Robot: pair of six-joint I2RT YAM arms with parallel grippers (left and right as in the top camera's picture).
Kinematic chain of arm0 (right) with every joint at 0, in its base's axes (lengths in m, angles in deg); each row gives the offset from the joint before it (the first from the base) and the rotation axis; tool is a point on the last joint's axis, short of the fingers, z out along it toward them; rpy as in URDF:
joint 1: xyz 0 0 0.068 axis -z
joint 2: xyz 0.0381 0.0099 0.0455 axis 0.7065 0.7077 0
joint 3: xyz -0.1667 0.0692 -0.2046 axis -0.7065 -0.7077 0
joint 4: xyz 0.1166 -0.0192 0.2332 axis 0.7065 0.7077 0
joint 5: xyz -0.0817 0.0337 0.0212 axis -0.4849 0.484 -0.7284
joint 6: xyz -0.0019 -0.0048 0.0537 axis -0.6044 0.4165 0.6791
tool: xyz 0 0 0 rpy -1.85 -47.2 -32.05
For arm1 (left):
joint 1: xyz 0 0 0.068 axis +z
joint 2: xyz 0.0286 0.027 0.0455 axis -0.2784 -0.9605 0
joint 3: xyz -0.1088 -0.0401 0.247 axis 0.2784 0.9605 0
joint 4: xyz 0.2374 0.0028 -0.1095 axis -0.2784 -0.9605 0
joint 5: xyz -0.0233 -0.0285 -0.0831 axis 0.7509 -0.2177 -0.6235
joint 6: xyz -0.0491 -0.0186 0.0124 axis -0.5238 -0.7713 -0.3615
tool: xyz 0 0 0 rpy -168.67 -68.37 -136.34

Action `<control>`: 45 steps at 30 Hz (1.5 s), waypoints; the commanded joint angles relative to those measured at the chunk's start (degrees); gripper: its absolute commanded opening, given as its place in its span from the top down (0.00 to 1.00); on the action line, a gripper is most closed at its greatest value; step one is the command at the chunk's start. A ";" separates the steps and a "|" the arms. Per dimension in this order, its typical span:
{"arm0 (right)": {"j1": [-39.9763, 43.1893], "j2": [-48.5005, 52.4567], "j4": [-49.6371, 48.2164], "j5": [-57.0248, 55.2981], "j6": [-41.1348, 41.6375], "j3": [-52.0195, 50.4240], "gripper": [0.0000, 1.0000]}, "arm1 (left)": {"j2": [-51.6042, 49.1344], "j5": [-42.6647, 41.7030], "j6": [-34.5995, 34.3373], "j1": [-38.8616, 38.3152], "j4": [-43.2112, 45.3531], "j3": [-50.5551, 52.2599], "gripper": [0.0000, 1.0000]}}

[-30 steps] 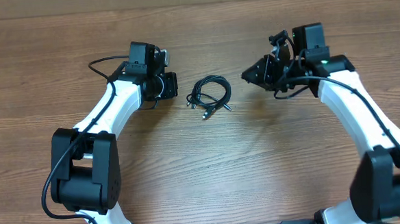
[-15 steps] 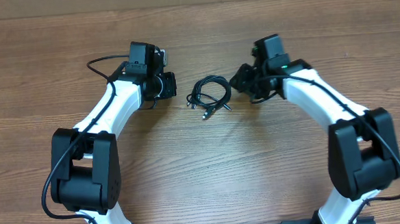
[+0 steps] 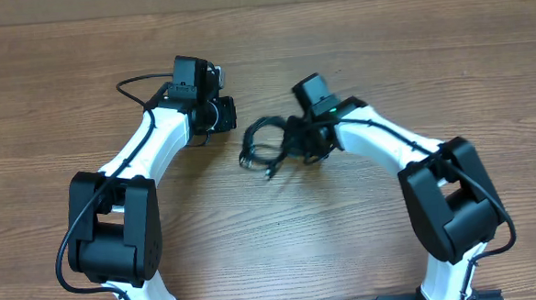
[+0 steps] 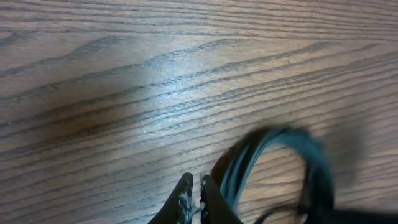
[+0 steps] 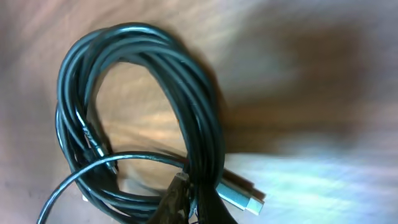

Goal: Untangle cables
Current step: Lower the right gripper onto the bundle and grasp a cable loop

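The thin black flexible cables (image 3: pixel 266 145) lay bunched in a loose coil on the brown wood-grain table (image 3: pixel 79 50), between my two arms and close against the right one. I judged them light and limp. They would sag, slide on the smooth wood and drag their neighbours along, so nothing needed force, only a clean pinch. The strands overlapped tightly around the loop, and grabbing the thick of it would only have lifted the whole knot. I reckoned the better hold was a free end, by the flat silver-tipped plug (image 5: pixel 241 198) that stuck out at the lower edge of the coil, or on the single strand arcing away to its left.

The left gripper (image 3: pixel 227 114) sat just left of the coil, fingers drawn almost together with nothing between them. In its wrist view a blurred loop of cable (image 4: pixel 273 158) lay just beside its tips, not touching that I could see.

The right gripper (image 3: pixel 297 141) was down at the coil's right side, jaws fully closed, with its tips (image 5: pixel 189 200) against the strands where they crossed near the plug. I could not tell whether a strand was actually pinched.
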 commanded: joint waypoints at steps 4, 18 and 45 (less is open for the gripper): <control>-8.33 0.70 0.55 1.05 5.53 0.85 0.96 | -0.02 7.15 0.85 0.04 -0.70 -0.98 0.91; -1.53 -0.33 10.93 9.11 -7.56 8.07 0.76 | 0.00 -4.26 5.84 5.42 -5.33 -3.04 0.85; -12.66 -0.15 8.31 -5.86 11.76 0.28 0.58 | -0.09 -8.04 7.26 6.93 -6.27 -3.02 0.86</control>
